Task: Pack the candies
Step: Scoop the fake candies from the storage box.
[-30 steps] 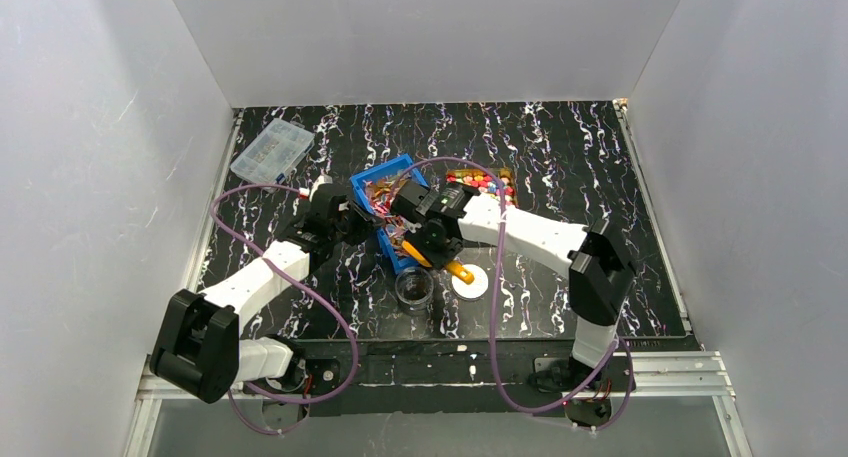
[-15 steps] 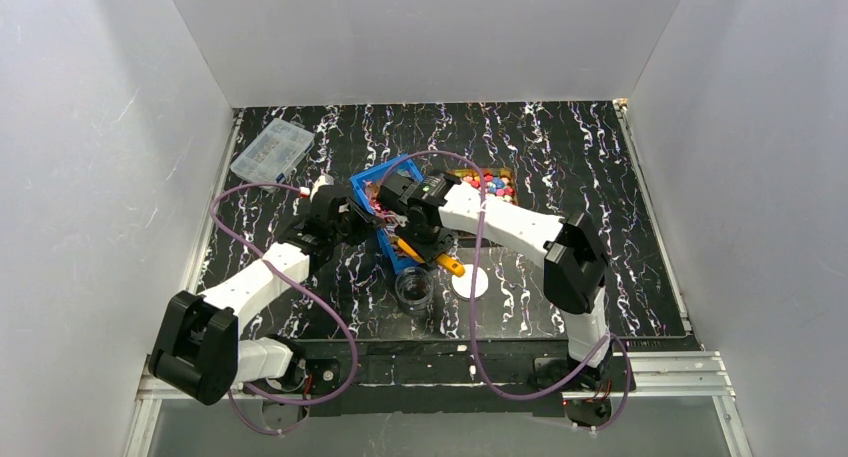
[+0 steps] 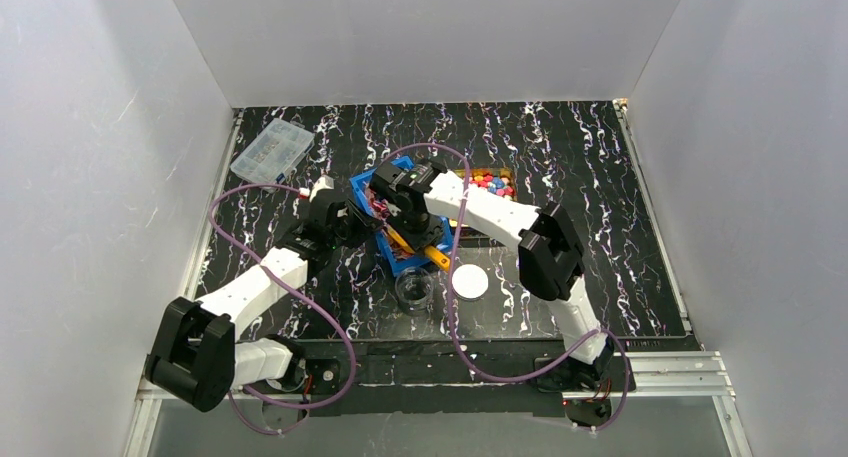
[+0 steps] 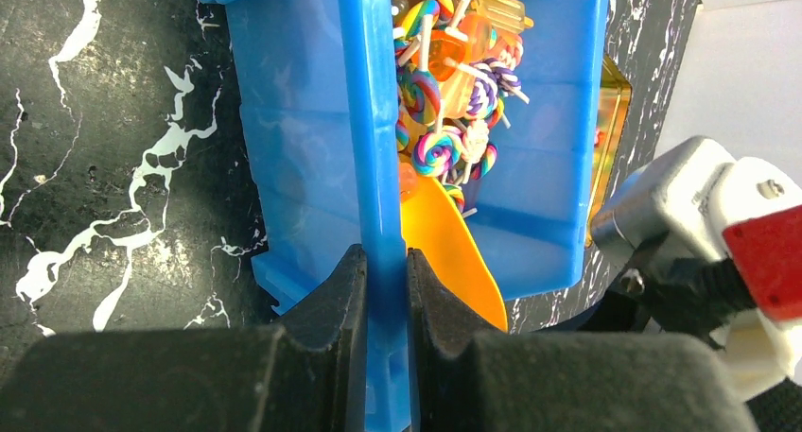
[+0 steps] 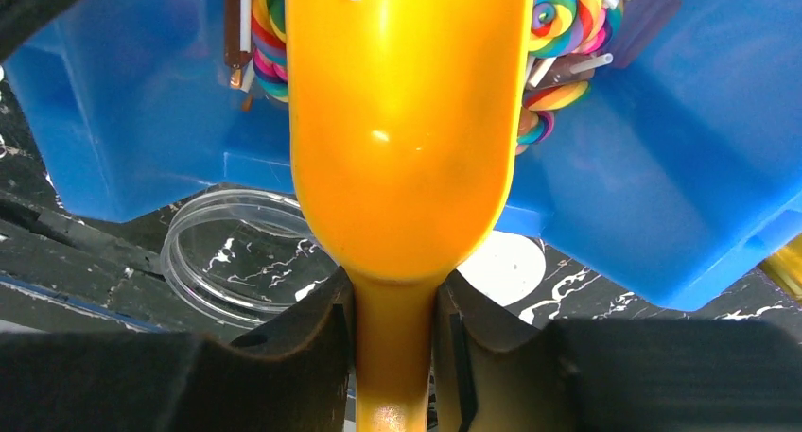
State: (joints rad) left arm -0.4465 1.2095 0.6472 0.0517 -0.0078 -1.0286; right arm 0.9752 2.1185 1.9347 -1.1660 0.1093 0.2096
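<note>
the left gripper [image 4: 386, 262] is closed on the side wall of the blue bin [image 4: 303, 120], with one finger on each side of the wall, both pressing the plastic. the bin is near the middle of the black marbled table [image 3: 560, 157]. inside it lie many candies [image 4: 440, 148], with bright swirls and white sticks, heaped toward the far end. the right gripper [image 5: 395, 304] clamps the handle of the orange scoop [image 5: 402, 101], and its fingers press the handle from both sides. the bowl of the scoop is inside the bin, with its tip at the heap of candies (one white stick shows at the front edge of the scoop). just beside the near end of the bin stands a clear round jar [image 5: 203, 262], and next to it a white lid [image 3: 470, 281] lies flat on the table. behind the bin, to the right, an amber tray [image 4: 613, 101] holds round candies [image 3: 490, 184] in pink, blue and red. a clear compartment box [image 3: 272, 147] lies near the far left corner.
</note>
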